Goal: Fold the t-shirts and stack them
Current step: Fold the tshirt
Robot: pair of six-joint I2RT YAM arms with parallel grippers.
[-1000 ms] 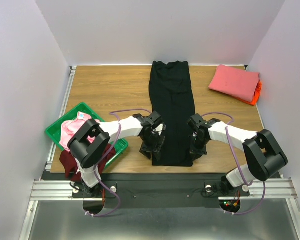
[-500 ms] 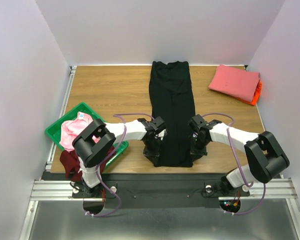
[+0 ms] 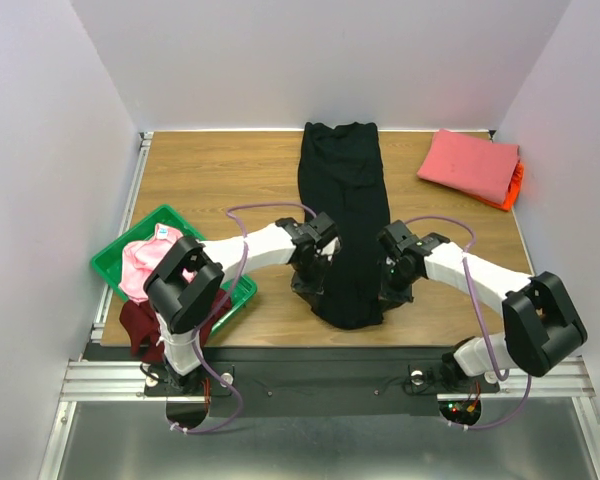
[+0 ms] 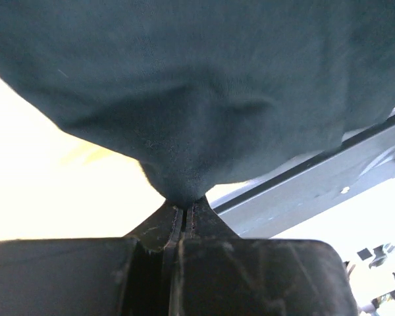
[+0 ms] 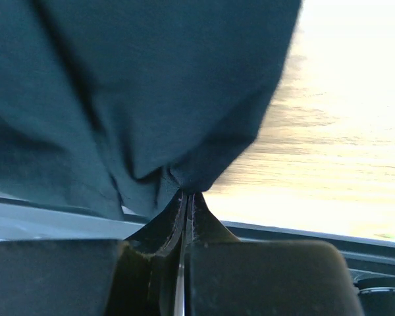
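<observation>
The black t-shirt (image 3: 342, 200) lies in a long narrow strip down the middle of the wooden surface (image 3: 210, 180), collar end toward the far edge and near end gathered between the two arms. The left fingers (image 4: 204, 220) and right fingers (image 5: 203, 214) are each pressed together on a pinch of the hem, one at either near corner. The cloth looks light and limp, likely to sag between the holds, so matched corner grips suit it.
</observation>
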